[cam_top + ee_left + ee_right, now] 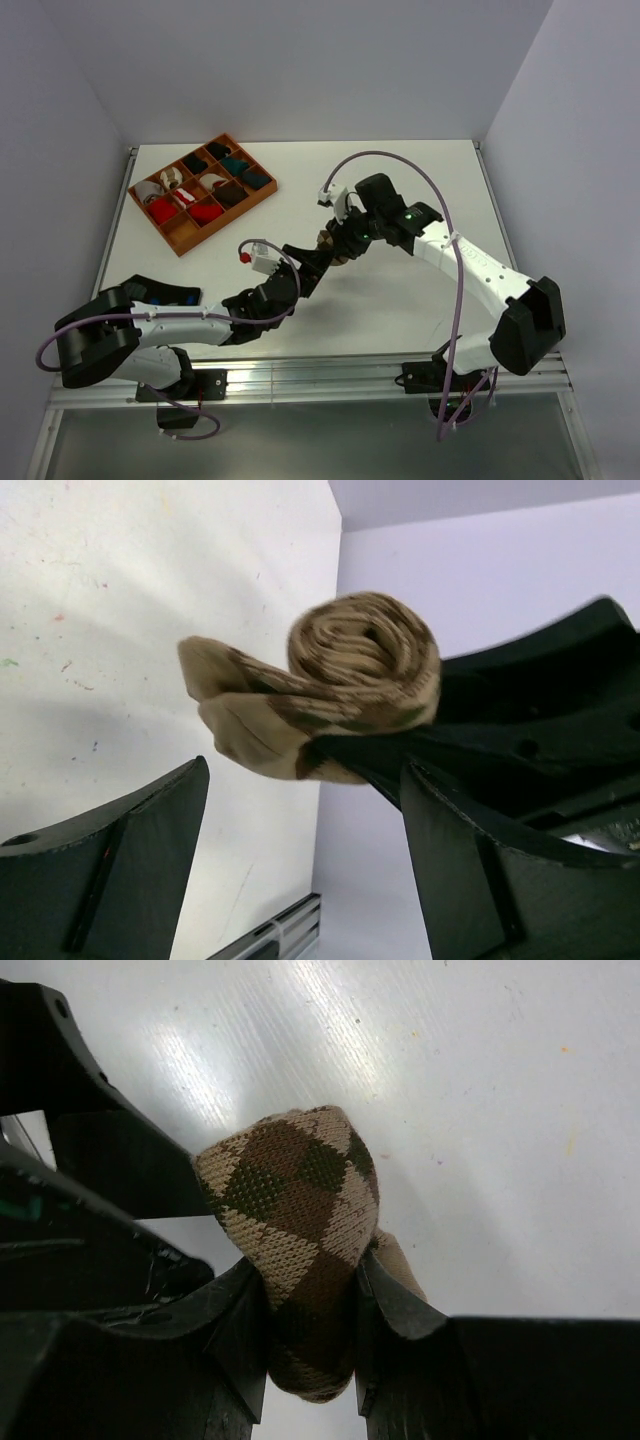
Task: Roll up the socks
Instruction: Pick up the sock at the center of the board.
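Observation:
The tan-and-brown argyle sock (328, 241) is rolled into a tight coil and held above the table's middle. My right gripper (342, 243) is shut on it; in the right wrist view both fingers pinch the roll (290, 1190) at the gripper (312, 1295). In the left wrist view the coil's spiral end (360, 665) faces me with a loose flap hanging to the left. My left gripper (318, 257) is open just below the roll, its jaws (305, 815) wide apart and empty. I see a red sock with a white patch in the compartment tray.
An orange compartment tray (186, 246) stands at the back left, holding black, teal, white and red sock rolls. The right arm's cable (440, 200) loops over the table. Grey walls close in at the left, back and right.

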